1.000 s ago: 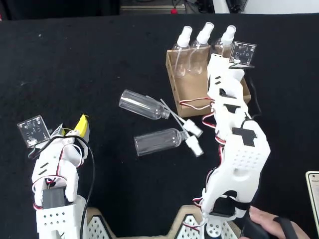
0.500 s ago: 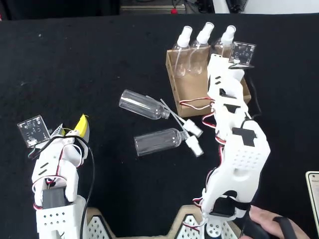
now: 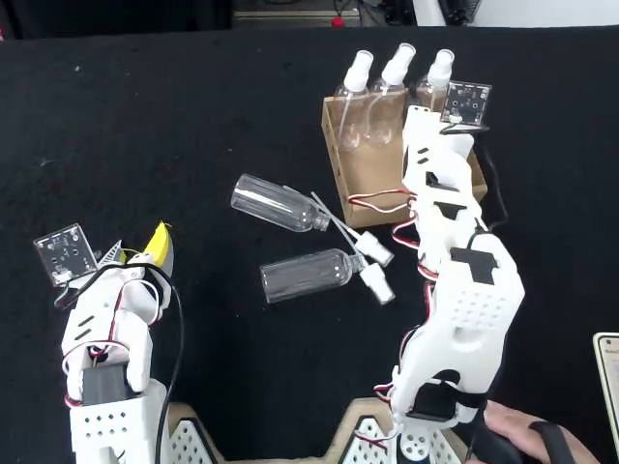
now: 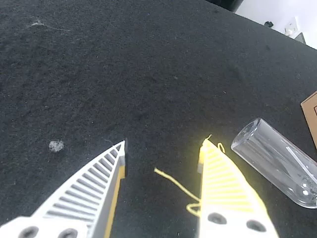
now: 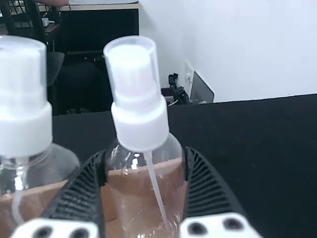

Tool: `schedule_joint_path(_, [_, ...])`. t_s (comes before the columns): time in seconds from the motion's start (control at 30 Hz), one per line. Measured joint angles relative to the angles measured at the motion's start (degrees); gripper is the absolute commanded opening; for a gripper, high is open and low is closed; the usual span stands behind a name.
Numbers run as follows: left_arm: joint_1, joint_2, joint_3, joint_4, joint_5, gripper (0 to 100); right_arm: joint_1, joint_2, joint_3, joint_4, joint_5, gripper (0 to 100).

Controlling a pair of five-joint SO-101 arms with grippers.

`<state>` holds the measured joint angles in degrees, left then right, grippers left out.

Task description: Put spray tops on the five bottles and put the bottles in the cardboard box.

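Observation:
A cardboard box (image 3: 372,169) stands at the back right with three capped bottles upright in it. My right gripper (image 3: 432,104) is over the box, shut on the rightmost capped bottle (image 3: 440,72). In the right wrist view its black fingers (image 5: 79,193) hug that bottle's clear body (image 5: 143,183), with a neighbouring bottle (image 5: 22,124) beside it. Two uncapped bottles (image 3: 279,204) (image 3: 308,275) lie mid-table, and two loose spray tops (image 3: 375,253) (image 3: 377,285) lie by their necks. My left gripper (image 3: 145,253) (image 4: 164,148) rests open near the front left, a lying bottle (image 4: 277,161) to the right of it.
Black cloth covers the table (image 3: 145,126). A flat white-edged object (image 3: 607,372) lies at the right edge. Red and white cables (image 3: 382,201) hang off the right arm beside the box. Open room lies left of the lying bottles.
The right wrist and the bottle in it have shifted very slightly to the left. The left arm and the lying bottles have not moved.

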<state>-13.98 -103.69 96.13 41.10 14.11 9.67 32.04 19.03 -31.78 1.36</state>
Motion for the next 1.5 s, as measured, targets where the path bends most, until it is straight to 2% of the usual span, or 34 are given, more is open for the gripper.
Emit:
schedule_joint_path(0.57, [0.0, 0.0, 0.0, 0.0, 0.0, 23, 0.0, 0.0, -0.09, 0.0, 0.0, 1.9])
schedule_joint_path(0.63, [0.0, 0.0, 0.0, 0.0, 0.0, 23, 0.0, 0.0, -0.09, 0.0, 0.0, 6.9])
schedule_joint_path(0.77, [0.0, 0.0, 0.0, 0.0, 0.0, 23, 0.0, 0.0, -0.09, 0.0, 0.0, 22.9])
schedule_joint_path(0.83, [0.0, 0.0, 0.0, 0.0, 0.0, 23, 0.0, 0.0, -0.09, 0.0, 0.0, 26.6])
schedule_joint_path(1.5, [0.0, 0.0, 0.0, -0.35, 0.0, 23, 0.0, 0.0, -0.09, 0.0, 0.0, 26.9])
